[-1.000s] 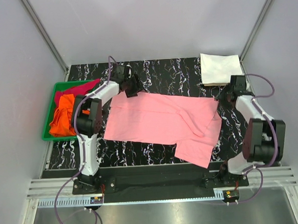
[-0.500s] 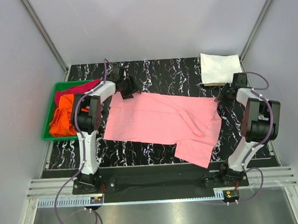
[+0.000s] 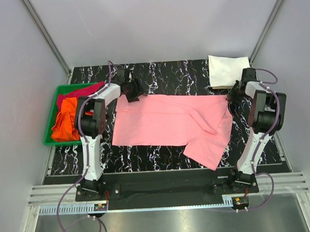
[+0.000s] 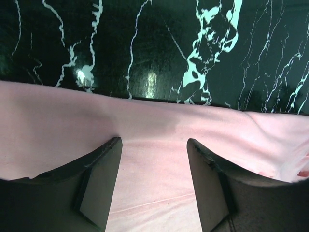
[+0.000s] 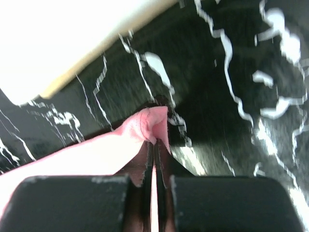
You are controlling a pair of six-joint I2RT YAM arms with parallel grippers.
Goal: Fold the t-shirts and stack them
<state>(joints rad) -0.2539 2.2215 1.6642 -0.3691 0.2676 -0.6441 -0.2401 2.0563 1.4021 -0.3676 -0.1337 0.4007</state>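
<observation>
Four t-shirts in view, on or beside the black tabletop with white marble veining (image 3: pixel 184 75).

Light pink cloth t-shirt (image 3: pixel 165 120): spread across the middle of the table, long side running left to right. Mostly flat. A raised crease runs diagonally right of its middle. The near right part drops into a flap pointing toward the near edge.

White cloth t-shirt (image 3: pixel 228 70): folded to a rough square at the far right corner of the table, close to the pink shirt's far right corner but apart from it.

Bright orange cloth t-shirt (image 3: pixel 64 120): crumpled inside the green plastic tray (image 3: pixel 60 143) at the left edge of the table. Dark magenta-red cloth t-shirt (image 3: pixel 81 92): bunched at the far side of the same tray, spilling toward its right rim.

Left gripper (image 3: pixel 134 93): at the pink shirt's far left corner. Wrist view shows it (image 4: pixel 153 142) with both dark fingers (image 4: pixel 104 174) spread apart over pink cloth, just inside the far hem; nothing caught between them. Cannot tell whether the tips touch the cloth.

Right gripper (image 3: pixel 231 95): at the pink shirt's far right corner. Wrist view shows it (image 5: pixel 154 145) with fingers pressed together, pinching a small pucker of pink fabric (image 5: pixel 96 154) that pokes out past the tips. White shirt shows blurred beyond the pinch, not touching it.
</observation>
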